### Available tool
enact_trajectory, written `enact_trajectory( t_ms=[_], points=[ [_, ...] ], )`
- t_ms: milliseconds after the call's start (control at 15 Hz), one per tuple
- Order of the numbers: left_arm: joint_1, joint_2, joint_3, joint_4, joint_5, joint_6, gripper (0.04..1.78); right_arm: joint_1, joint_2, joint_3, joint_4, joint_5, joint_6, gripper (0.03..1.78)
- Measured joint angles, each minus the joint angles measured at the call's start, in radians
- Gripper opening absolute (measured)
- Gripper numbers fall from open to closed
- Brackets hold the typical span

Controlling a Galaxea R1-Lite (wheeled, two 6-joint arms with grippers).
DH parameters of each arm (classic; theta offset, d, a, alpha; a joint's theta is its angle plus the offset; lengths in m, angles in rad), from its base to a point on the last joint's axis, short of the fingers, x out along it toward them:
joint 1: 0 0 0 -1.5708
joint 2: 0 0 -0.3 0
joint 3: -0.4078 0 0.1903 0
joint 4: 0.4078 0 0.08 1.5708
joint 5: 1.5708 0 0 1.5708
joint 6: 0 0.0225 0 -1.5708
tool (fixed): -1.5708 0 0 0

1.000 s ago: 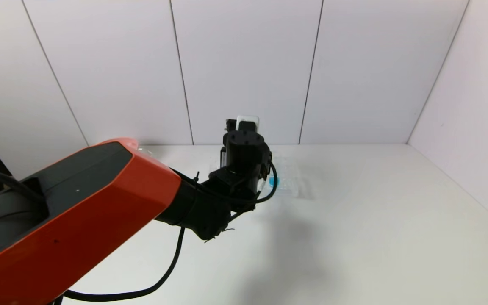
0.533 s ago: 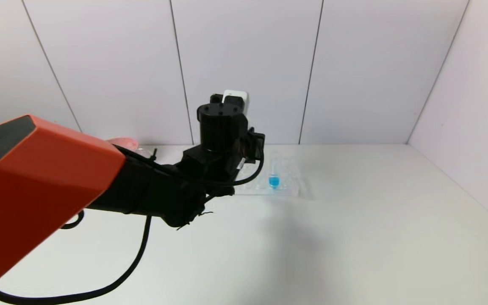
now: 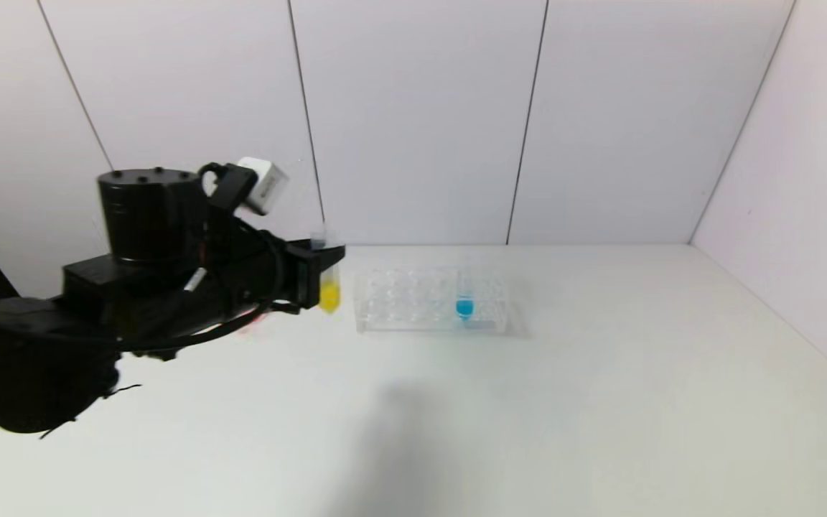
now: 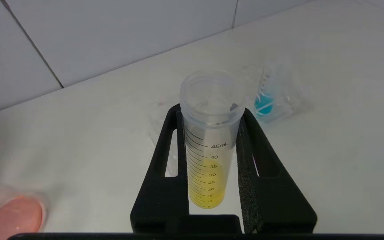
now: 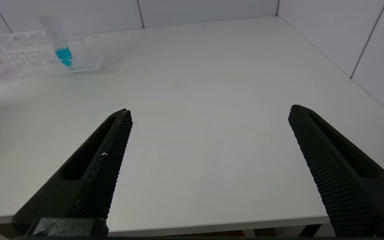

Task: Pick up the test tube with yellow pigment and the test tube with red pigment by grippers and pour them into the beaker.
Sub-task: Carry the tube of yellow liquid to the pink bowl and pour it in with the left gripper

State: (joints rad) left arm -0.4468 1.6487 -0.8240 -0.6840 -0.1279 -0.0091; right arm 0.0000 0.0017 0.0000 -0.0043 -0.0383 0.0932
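Observation:
My left gripper [image 3: 329, 253] is shut on the test tube with yellow pigment [image 3: 329, 293] and holds it upright above the table, just left of the clear rack [image 3: 413, 310]. In the left wrist view the tube [image 4: 208, 173] stands between the two black fingers [image 4: 165, 160], gripped near its open rim, with yellow liquid at its bottom. My right gripper [image 5: 210, 110] is open and empty over the table's near edge; it does not show in the head view. The test tube with red pigment is not in view; the beaker shows at the lower left of the left wrist view.
A tube with blue liquid [image 3: 464, 304] stands in the rack, which also shows in the right wrist view [image 5: 28, 56]. A beaker with red liquid sits on the table to the left, behind my left arm in the head view. White walls close the back and right.
My left arm has swung to the left and drawn back from the rack with the yellow tube in its gripper. The rack and the blue tube now show fully.

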Motion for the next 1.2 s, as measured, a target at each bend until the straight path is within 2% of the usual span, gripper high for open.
enact_trajectory(
  t_ms=[333,533,667,800,933,1200],
  points=[
    [0.356,-0.219,0.19,0.064,-0.366,0.031,0.43,0.0,0.0,0.0,0.0,0.0,0.0,1.71],
    [0.596,-0.255,0.216,0.106,-0.596,0.1,0.43,0.0,0.0,0.0,0.0,0.0,0.0,1.71],
    [0.679,-0.215,0.181,0.142,-0.706,0.162,0.43,0.0,0.0,0.0,0.0,0.0,0.0,1.71],
    [0.717,-0.129,0.082,0.194,-0.731,0.223,0.43,0.0,0.0,0.0,0.0,0.0,0.0,1.71],
    [0.734,-0.035,-0.077,0.307,-0.734,0.308,0.43,0.0,0.0,0.0,0.0,0.0,0.0,1.71],
    [0.736,0.12,-0.45,0.693,-0.693,0.514,0.43,0.0,0.0,0.0,0.0,0.0,0.0,1.71]
  ],
)
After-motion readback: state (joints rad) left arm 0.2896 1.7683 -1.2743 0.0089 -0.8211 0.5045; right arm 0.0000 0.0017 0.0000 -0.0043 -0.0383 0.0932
